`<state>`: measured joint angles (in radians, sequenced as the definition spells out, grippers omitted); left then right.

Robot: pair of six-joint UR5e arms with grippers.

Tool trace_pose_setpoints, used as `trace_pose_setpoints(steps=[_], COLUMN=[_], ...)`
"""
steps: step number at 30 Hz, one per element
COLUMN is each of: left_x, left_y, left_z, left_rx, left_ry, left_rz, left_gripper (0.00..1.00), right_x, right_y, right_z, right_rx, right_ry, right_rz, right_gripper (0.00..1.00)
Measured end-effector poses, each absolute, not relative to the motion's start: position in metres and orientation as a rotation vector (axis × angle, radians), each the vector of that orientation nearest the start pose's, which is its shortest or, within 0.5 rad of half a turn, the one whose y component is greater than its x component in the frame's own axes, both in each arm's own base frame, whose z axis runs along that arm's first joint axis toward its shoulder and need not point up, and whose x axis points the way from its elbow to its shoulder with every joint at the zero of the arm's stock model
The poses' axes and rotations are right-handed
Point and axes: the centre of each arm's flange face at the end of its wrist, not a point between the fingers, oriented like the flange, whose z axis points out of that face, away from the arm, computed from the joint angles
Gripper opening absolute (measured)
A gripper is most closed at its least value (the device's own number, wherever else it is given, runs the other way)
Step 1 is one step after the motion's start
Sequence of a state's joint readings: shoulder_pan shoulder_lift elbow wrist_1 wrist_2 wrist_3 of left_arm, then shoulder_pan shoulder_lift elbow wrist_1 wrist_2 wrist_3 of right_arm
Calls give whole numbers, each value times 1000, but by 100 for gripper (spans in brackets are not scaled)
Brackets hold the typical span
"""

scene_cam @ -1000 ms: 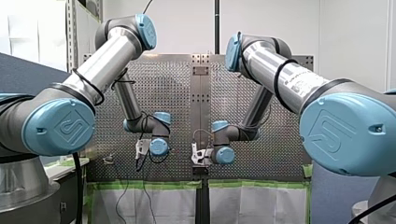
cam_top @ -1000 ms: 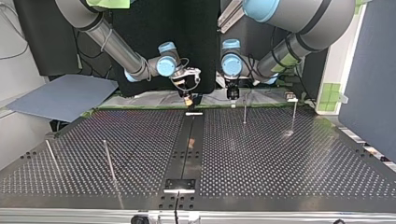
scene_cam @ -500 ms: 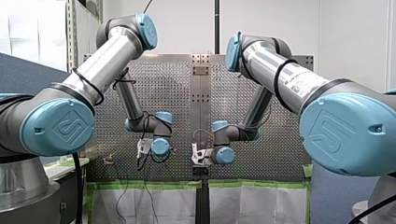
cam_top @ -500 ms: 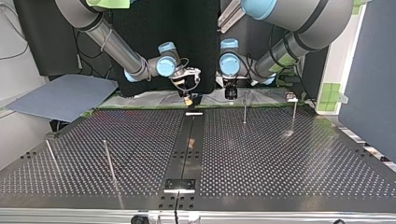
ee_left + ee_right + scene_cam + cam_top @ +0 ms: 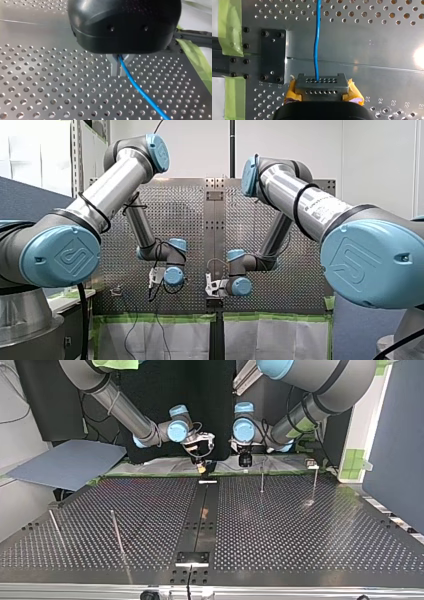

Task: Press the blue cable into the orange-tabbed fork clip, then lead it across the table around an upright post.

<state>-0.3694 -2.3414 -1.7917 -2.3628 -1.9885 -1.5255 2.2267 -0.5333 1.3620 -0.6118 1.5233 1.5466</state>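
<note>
The blue cable (image 5: 140,90) lies over the perforated table (image 5: 374,50) near its edge lined with green tape (image 5: 230,27), pinched in the closed left gripper (image 5: 118,65) and running into a dark block clamped by the yellow-padded right gripper (image 5: 321,86).

Top view — posts (image 5: 262,479) on table (image 5: 300,535), two each side

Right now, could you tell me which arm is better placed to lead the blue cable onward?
Probably left: my left pincer has the blue cable between its fingers, near an upright post; my right pincer grips the dark block the cable runs into, farther off.
</note>
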Motion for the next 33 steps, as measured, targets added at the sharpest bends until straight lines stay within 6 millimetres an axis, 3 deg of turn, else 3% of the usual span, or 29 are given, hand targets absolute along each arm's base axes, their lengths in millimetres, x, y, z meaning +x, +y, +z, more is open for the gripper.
trace_pose_setpoints(steps=[13,26,33], left_x=[504,505,500], left_y=[-306,-327,-333], left_z=[31,99,116], left_rx=[69,31,18], left_ry=[1775,1699,1679], left_rz=[132,63,65], left_gripper=[1,1,1], right_x=[527,524,523], right_y=[-487,-492,-493], right_z=[-24,24,64], right_rx=[1900,1873,1842], right_ry=[-914,-906,-891], right_rz=[1472,1462,1485], right_gripper=[0,0,0])
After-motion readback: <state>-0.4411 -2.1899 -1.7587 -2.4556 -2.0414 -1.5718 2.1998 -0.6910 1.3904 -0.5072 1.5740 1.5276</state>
